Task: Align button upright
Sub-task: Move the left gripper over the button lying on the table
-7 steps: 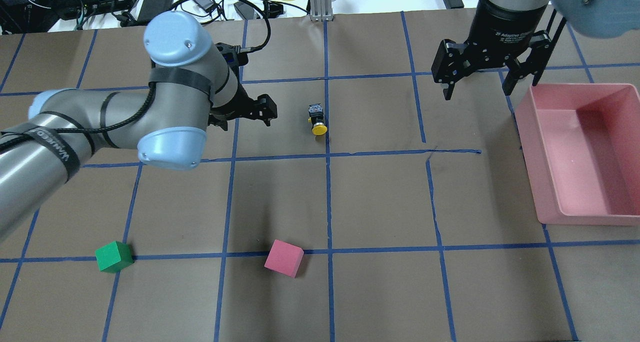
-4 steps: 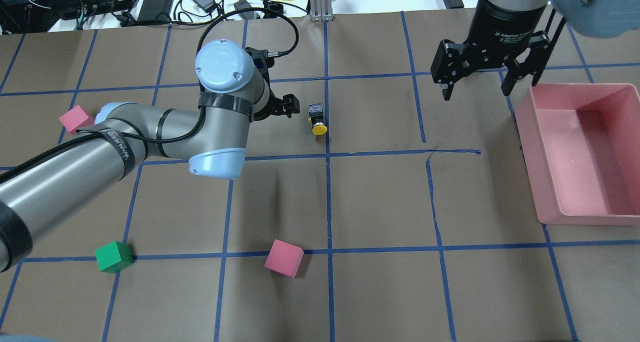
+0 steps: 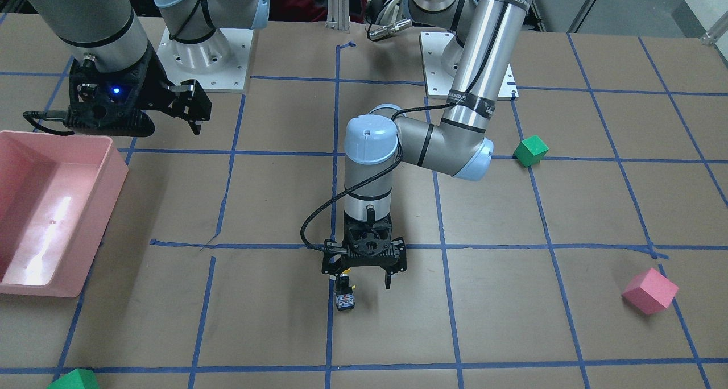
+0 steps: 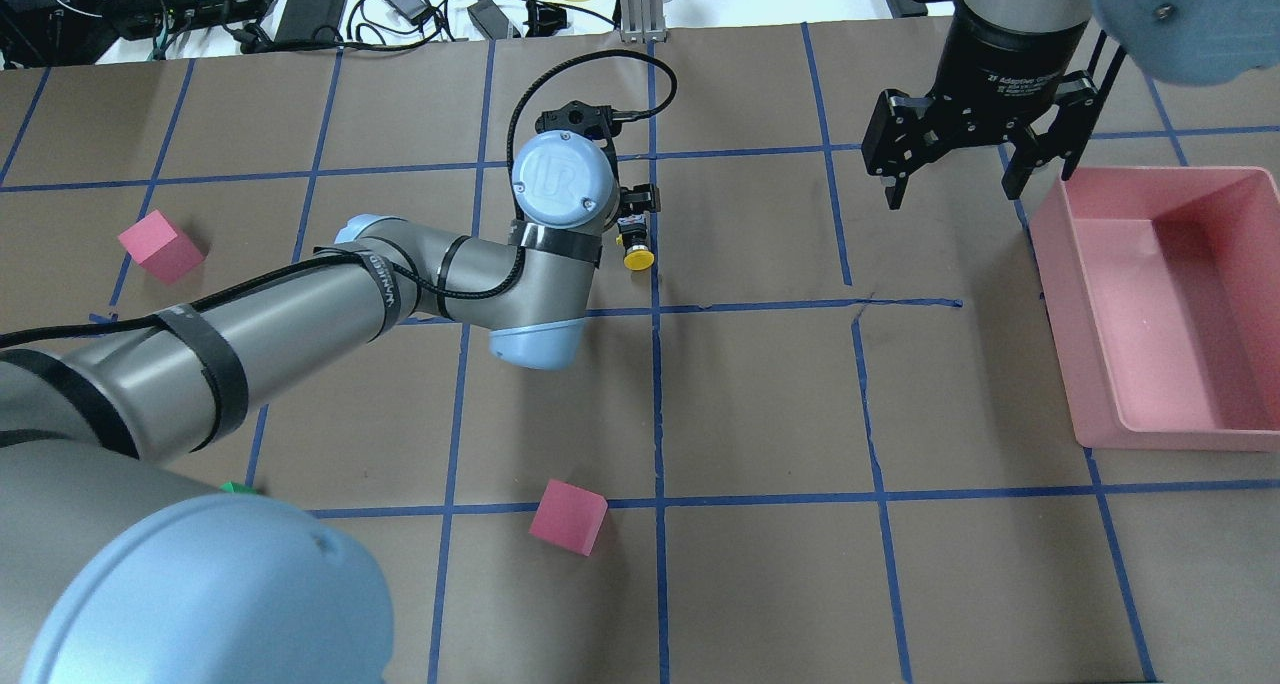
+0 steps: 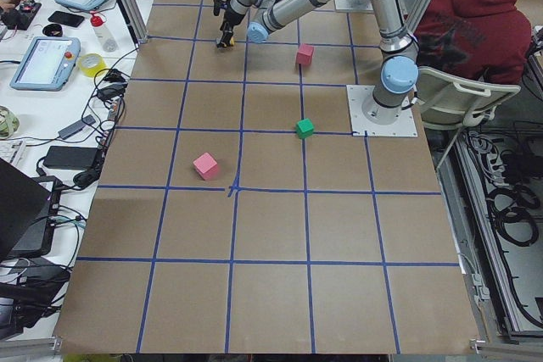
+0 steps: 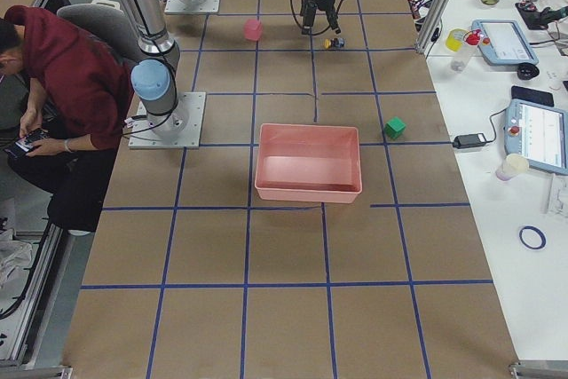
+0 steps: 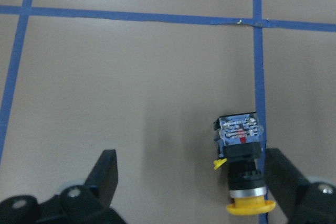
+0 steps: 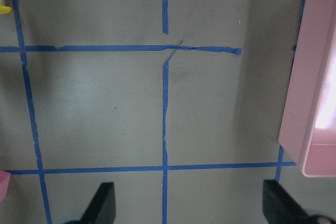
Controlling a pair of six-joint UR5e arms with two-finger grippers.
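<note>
Brown, blue-gridded bench (image 4: 760, 414); button (image 7: 241, 177) lying on its side, off-centre within wide-spread left tool (image 7: 190, 156). Approach step; next, likely: centre on body, descend, close.

Pink bin (image 4: 1160, 439) right; near pink cube (image 4: 568, 516); far-left pink cube (image 4: 160, 247); green cube (image 3: 530, 150).

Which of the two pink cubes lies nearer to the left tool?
The pink cube low in the middle of the overhead view, on the robot's side. The other pink cube sits much farther from the left tool, out to the robot's left.
</note>
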